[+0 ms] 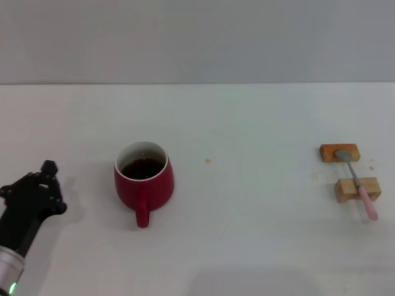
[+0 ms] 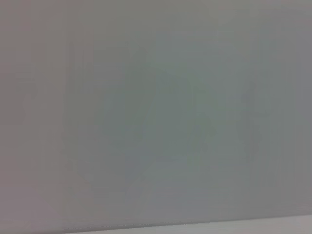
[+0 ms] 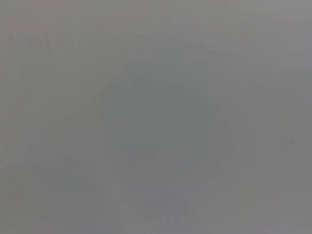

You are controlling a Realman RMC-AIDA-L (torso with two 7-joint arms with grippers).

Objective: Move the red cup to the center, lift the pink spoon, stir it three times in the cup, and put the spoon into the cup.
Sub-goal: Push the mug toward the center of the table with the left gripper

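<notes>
The red cup [image 1: 144, 183] stands on the white table, left of the middle, its handle turned toward me and dark liquid inside. At the far right lies the pink spoon [image 1: 359, 184], its silver bowl resting on one wooden block [image 1: 339, 152] and its neck across a second block [image 1: 357, 189], the pink handle pointing toward me. My left gripper [image 1: 43, 179] sits at the left edge in the head view, a hand's width left of the cup and apart from it. The right gripper is out of view. Both wrist views show only a plain grey surface, apart from a white strip along the bottom of the left one.
The table's [image 1: 247, 123] far edge meets a grey wall. A tiny tan speck [image 1: 208, 161] lies near the middle of the table.
</notes>
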